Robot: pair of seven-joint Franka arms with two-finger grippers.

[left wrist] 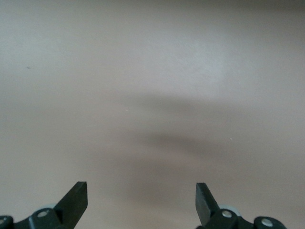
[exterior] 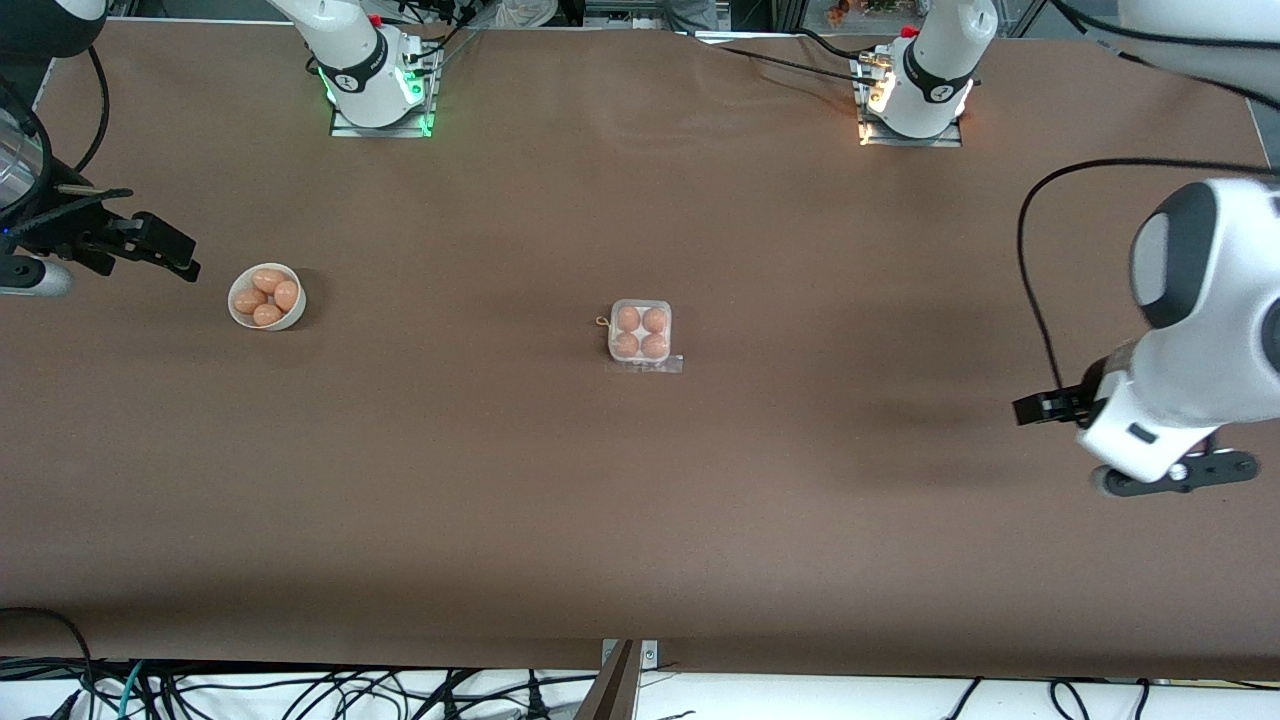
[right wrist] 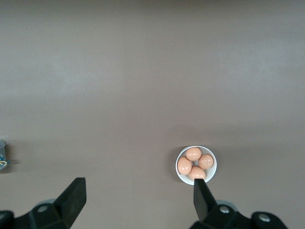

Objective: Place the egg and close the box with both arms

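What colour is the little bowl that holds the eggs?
The bowl is white, the eggs in it light brown; the right wrist view shows it best.

Table (exterior: 640, 520): covered edge to edge in matt brown sheet, cloth-like, faintly rippled at upper centre of the front view. Box (exterior: 640, 335): clear glossy plastic lid over a white tray. Bowl (exterior: 240, 312): smooth white, slight sheen. Eggs (right wrist: 195, 163): matt tan shells. Arms (exterior: 1190, 350): glossy white casings, black matt joint sections.
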